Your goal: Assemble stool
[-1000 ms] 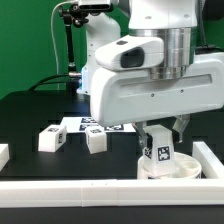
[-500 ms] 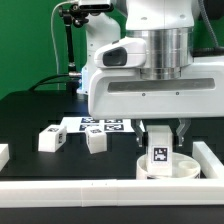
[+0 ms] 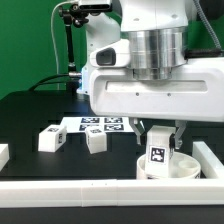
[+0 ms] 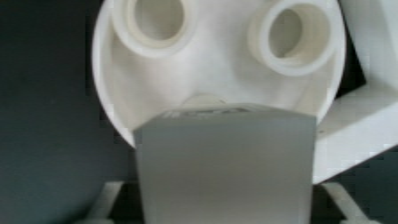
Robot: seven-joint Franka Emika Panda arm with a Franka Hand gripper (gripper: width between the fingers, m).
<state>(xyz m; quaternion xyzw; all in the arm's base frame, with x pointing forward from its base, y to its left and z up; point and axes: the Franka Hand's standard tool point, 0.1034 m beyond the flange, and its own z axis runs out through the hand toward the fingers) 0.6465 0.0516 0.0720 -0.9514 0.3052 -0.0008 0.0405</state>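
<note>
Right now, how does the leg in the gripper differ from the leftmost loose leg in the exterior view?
The held leg stands upright at the seat; the left loose leg lies on the black table. The held leg sits in the gripper; nothing touches the left loose leg. The held leg's tag faces the exterior camera squarely; the left loose leg's shows at an angle. Both are short white blocks with black-and-white tags.
</note>
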